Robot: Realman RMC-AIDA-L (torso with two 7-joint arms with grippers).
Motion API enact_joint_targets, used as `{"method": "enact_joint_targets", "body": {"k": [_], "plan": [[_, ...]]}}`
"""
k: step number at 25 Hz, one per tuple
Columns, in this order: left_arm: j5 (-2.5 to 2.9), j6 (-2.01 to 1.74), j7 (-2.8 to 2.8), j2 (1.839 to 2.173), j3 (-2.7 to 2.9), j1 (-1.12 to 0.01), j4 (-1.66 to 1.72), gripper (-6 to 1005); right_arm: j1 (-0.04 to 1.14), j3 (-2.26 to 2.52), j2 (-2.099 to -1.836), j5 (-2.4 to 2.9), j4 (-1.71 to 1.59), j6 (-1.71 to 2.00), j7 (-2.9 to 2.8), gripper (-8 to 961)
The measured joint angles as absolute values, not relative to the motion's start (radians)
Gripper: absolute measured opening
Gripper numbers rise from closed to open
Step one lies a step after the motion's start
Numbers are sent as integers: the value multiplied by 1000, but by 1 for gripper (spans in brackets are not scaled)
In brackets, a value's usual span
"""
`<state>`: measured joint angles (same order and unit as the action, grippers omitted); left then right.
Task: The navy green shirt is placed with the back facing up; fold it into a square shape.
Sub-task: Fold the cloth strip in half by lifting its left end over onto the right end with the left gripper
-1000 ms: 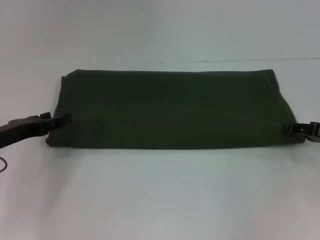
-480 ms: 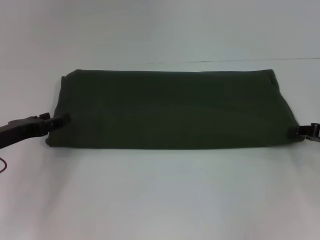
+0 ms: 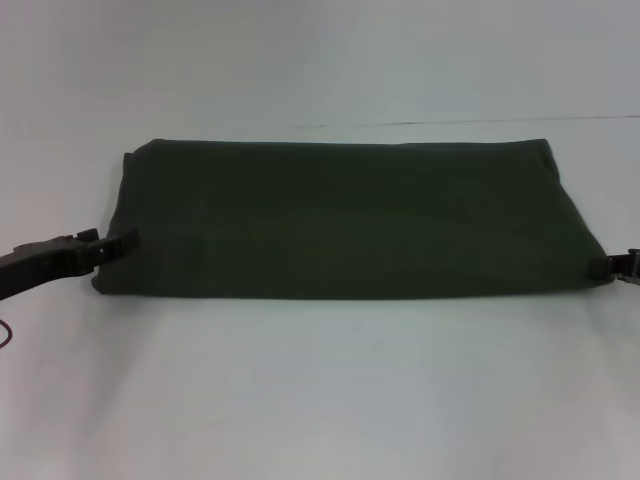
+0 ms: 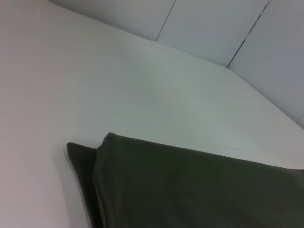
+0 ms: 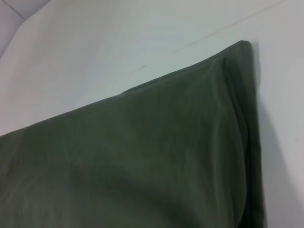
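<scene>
Between the two grippers, on the plain white tabletop (image 3: 320, 390), lies the dark olive-green shirt of soft matte fabric (image 3: 340, 220), folded into a long band, plain side up, no lettering showing. The left gripper (image 3: 118, 244) touches one short end, the right gripper (image 3: 610, 264) the other; whether the left jaws grip cannot be told, the right jaws are closed on the cloth.

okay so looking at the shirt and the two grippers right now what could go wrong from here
1. The navy green shirt is a wide rectangle, not yet a square; the left gripper at its left edge may catch only the top layer, so the layers could split.
2. The right gripper sits at the picture's far right by the shirt's corner; a mistimed fold could skew the edges.
</scene>
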<state>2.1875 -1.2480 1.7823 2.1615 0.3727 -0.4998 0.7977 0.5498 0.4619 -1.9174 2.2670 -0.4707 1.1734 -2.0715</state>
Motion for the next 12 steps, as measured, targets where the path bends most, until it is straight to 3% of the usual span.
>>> {"method": "enact_joint_targets", "body": {"k": [5,12], "plan": [[2187,-1247,1782,2162,373,-499,797,725,544,460,-1917,2266,-475,1174,-2070,21],[2187,-1247,1785,2163,372,-499,797,726,542,458,-1922,2264,-477,1179,-2046,91]]}}
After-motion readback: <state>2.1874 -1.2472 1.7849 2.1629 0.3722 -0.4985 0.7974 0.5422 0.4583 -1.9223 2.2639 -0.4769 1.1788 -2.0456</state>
